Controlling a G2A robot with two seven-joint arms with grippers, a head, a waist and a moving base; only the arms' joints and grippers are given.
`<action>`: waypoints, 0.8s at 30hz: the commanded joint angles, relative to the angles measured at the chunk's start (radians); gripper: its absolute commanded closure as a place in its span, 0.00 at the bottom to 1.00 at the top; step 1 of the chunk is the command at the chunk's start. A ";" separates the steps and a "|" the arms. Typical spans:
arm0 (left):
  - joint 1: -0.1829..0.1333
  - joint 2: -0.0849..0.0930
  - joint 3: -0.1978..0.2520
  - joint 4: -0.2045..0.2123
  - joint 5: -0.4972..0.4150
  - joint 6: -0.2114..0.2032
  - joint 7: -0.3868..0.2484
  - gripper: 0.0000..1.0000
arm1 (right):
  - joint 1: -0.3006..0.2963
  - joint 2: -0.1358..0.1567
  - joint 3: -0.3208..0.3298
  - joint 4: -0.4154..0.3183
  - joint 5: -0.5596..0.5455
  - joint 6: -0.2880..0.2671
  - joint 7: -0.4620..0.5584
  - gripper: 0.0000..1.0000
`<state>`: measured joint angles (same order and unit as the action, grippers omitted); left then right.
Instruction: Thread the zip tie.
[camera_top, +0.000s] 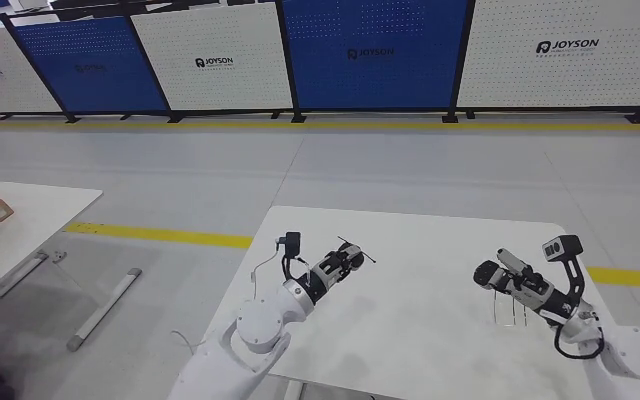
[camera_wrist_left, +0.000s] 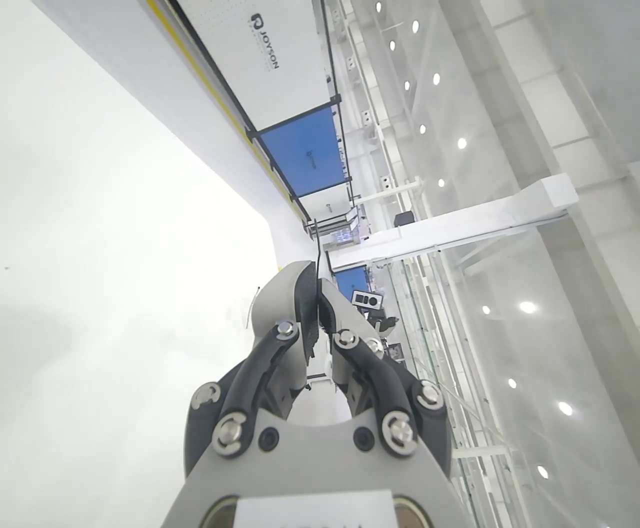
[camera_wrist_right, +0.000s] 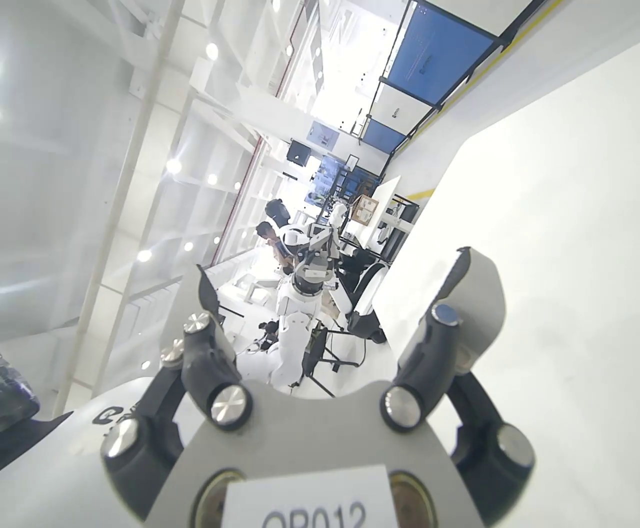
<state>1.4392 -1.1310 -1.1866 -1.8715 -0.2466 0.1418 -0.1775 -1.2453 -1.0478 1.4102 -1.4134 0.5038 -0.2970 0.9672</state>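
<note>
One black zip tie (camera_wrist_left: 317, 250) stood clamped in the left gripper (camera_wrist_left: 318, 295) above the table (camera_wrist_left: 100, 200), likely for threading; the right gripper (camera_wrist_right: 332, 272) hung with jaws apart.

You will note the table (camera_top: 420, 330) is white, smooth and matt. The left gripper (camera_wrist_left: 318, 280) has smooth grey shells, black ribbed pads (camera_wrist_left: 306, 310) and bright metal pins (camera_wrist_left: 285, 328). The right gripper (camera_wrist_right: 335, 262) looks alike. The zip tie (camera_wrist_left: 318, 250) appears thin black plastic.

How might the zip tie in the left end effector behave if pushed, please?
Probably light and bendy: the zip tie is a thin black strip. It juts past the left end effector fairly straight, so likely springy, not limp.
</note>
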 joint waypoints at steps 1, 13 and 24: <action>0.000 0.000 0.000 0.000 0.000 -0.003 0.000 1.00 | 0.000 0.000 0.000 0.000 0.000 -0.001 0.000 0.00; -0.004 -0.002 -0.021 -0.048 -0.029 0.007 0.006 1.00 | 0.000 0.000 0.000 0.000 0.000 -0.001 0.000 0.00; 0.043 0.007 -0.110 -0.178 -0.023 0.079 0.002 1.00 | 0.000 0.000 0.000 0.000 0.000 -0.001 0.000 0.00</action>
<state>1.4838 -1.1238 -1.3012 -2.0615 -0.2822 0.2080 -0.1725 -1.2450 -1.0479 1.4098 -1.4131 0.5036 -0.2977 0.9670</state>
